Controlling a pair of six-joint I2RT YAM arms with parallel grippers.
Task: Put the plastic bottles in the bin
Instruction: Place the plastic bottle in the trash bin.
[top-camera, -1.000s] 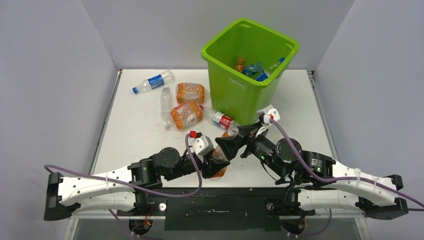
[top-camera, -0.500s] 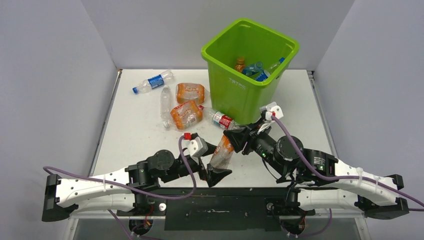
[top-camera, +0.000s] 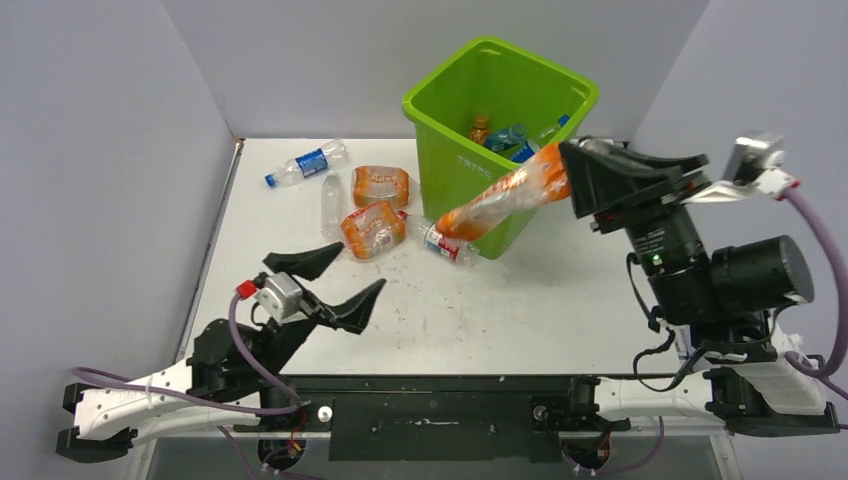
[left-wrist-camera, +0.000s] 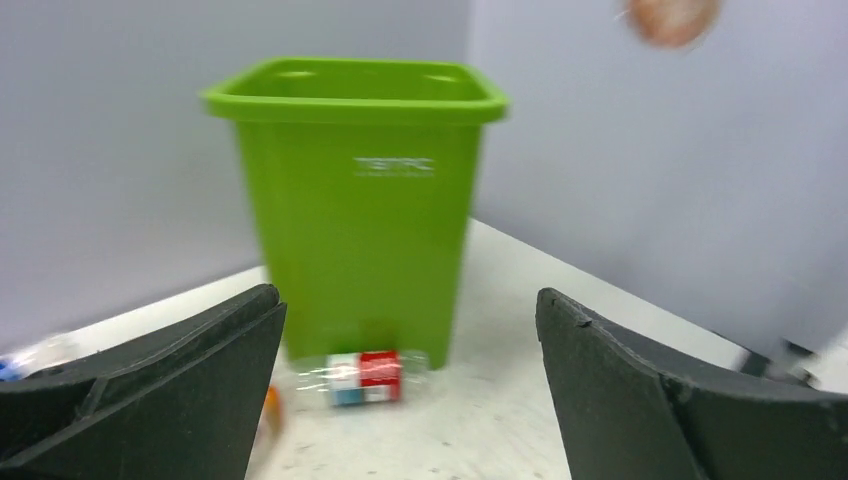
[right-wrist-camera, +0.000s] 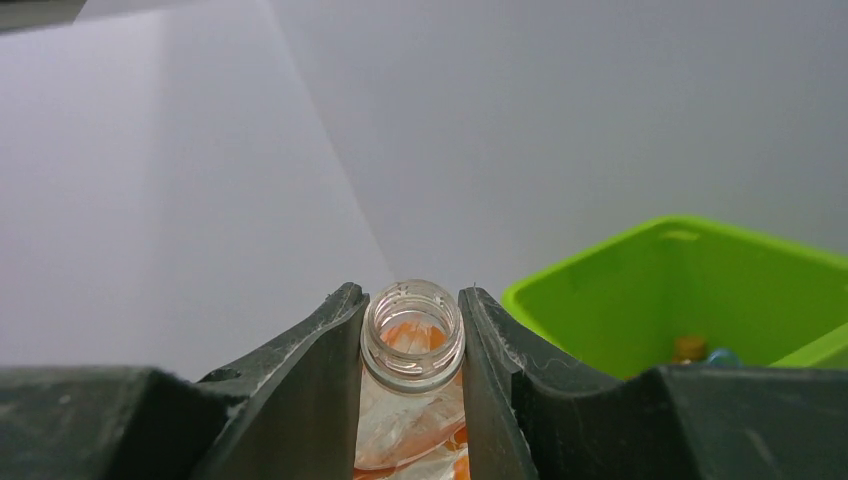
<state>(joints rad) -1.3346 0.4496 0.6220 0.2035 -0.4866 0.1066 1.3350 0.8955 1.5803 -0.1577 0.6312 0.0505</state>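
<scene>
My right gripper (top-camera: 572, 178) is shut on the open, capless neck of a crushed orange-labelled bottle (top-camera: 500, 200) and holds it in the air, slanting down across the bin's front right wall. The right wrist view shows that neck (right-wrist-camera: 413, 335) pinched between both fingers. The lime-green bin (top-camera: 440, 105) stands at the back of the table with several bottles (top-camera: 505, 137) inside. My left gripper (top-camera: 356, 268) hangs wide open and holds nothing, high over the near left of the table. Through its jaws I see the bin (left-wrist-camera: 350, 200) and a red-labelled bottle (left-wrist-camera: 362, 377) at its foot.
On the table left of the bin lie a blue-labelled bottle (top-camera: 310, 162), a clear bottle (top-camera: 331, 210), two orange-tinted bottles (top-camera: 380, 185) (top-camera: 372, 230) and the red-labelled bottle (top-camera: 442, 242). Grey walls close in both sides and the back.
The right gripper shut on the orange bottle's neck and lifted it up and right to the bin. The left gripper let that bottle go, opened wide and pulled back to the left.
</scene>
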